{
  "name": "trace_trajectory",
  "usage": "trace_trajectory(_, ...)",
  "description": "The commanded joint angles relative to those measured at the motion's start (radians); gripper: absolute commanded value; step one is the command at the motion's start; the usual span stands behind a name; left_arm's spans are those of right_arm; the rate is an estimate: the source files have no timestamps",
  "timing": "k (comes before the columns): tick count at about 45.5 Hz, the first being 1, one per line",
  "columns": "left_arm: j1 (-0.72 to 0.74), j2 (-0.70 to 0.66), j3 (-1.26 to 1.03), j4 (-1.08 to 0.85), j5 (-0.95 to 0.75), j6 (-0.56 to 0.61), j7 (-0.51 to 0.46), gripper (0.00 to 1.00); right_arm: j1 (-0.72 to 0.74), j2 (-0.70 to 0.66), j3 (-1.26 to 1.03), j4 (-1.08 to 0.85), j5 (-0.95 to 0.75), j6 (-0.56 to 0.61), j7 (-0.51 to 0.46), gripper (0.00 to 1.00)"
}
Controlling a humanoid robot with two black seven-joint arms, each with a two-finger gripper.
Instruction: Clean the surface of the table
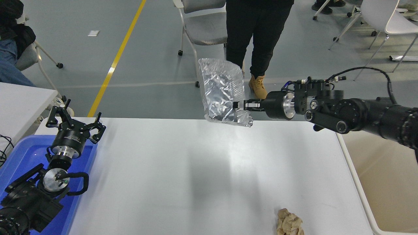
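Note:
The white table surface [183, 169] fills the lower part of the head view. High above its far edge hangs a crumpled silver foil tray [222, 91], tilted almost upright, with my right gripper [240, 105] shut on its right rim. The right arm reaches in from the right edge. A crumpled brown paper ball [289, 223] lies near the table's front edge. My left gripper [74, 119] stands open, parked at the lower left over a blue bin.
A blue bin [23, 156] sits at the table's left end. A beige tub [388, 182] stands off the right end. A person in black trousers and tan boots [258, 85] stands beyond the far edge beside a grey chair [202, 26].

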Motion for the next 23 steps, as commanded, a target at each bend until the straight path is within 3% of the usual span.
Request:
trace_trajectory(1, 0.000, 0.000, 0.000, 0.001, 0.000, 0.000, 0.001, 1.00, -0.033, -0.137, 0.029, -0.213, 0.082, 0.088, 0.002, 0.00)
trace_trajectory(23, 0.000, 0.000, 0.000, 0.001, 0.000, 0.000, 0.000, 1.00, -0.217, -0.377, 0.031, -0.374, 0.329, 0.141, -0.006, 0.00)
